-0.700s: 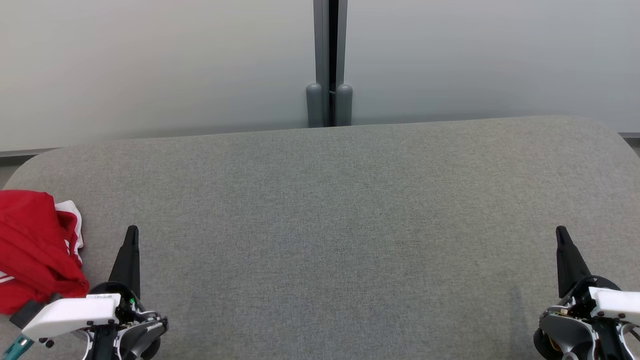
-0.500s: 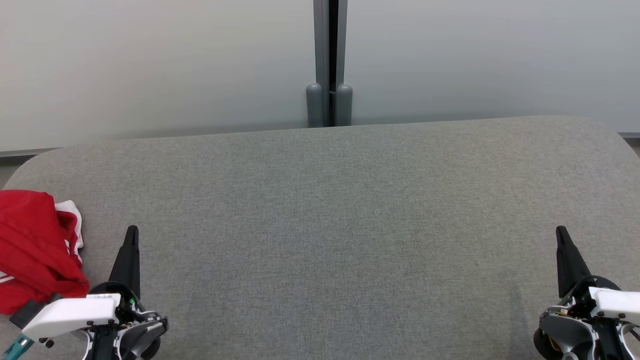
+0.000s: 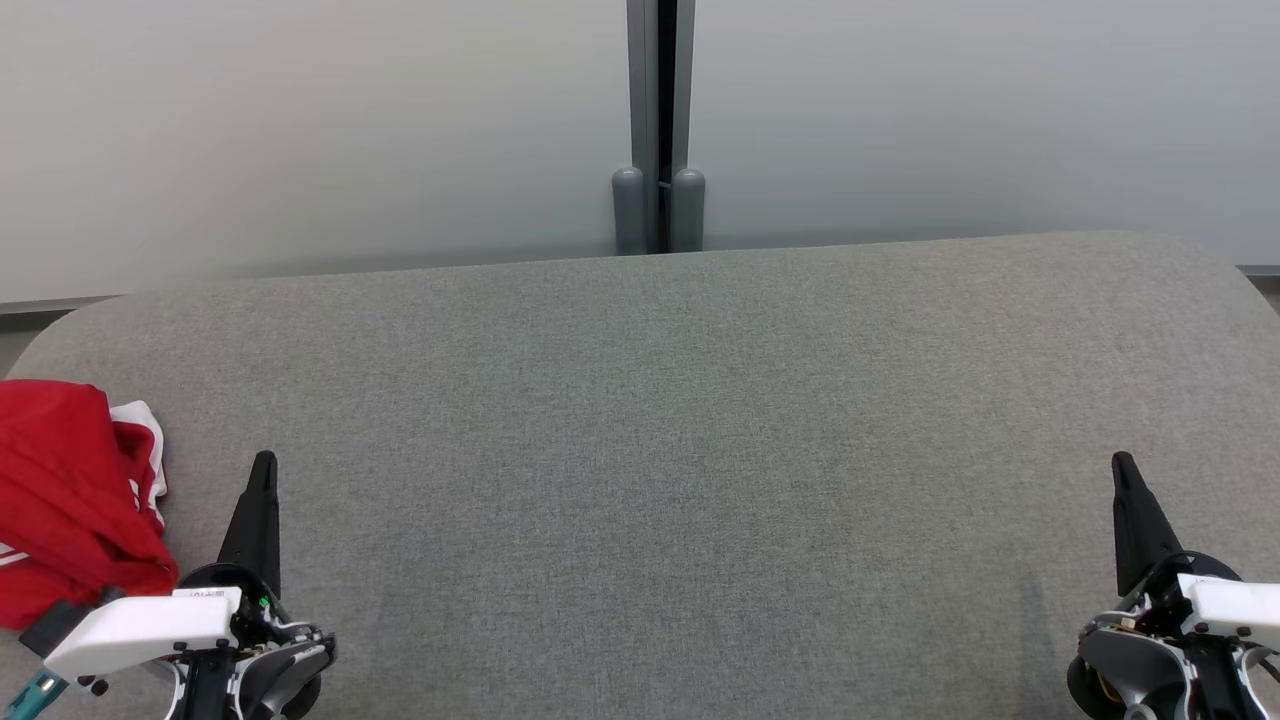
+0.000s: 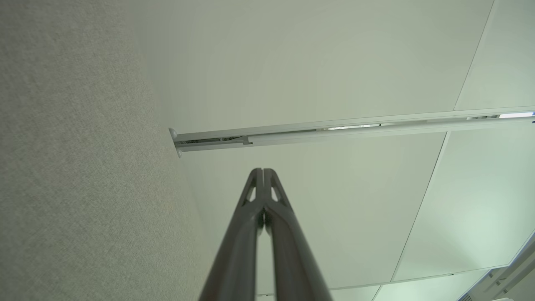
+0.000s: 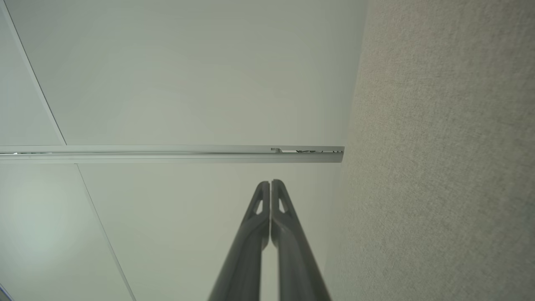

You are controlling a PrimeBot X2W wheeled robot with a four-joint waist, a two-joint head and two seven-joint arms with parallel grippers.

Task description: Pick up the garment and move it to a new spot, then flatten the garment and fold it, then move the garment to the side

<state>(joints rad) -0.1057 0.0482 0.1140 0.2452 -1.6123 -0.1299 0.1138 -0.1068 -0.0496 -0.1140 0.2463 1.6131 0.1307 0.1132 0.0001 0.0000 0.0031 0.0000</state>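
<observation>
Progress looks nil: the crumpled red garment [image 3: 70, 500] lies unlifted on the grey fabric table [image 3: 640, 420] just left of the left gripper [image 3: 263, 465], which like the right gripper [image 3: 1120, 462] sits empty, fingers pressed shut, every step remaining.

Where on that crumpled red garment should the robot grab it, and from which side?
Probably on the red garment, at the bunched fold along its right edge, nearest the left gripper. It lies in a crumpled heap, so that raised fold gives something to pinch. Come from above and its right, once the shut gripper opens.
</observation>
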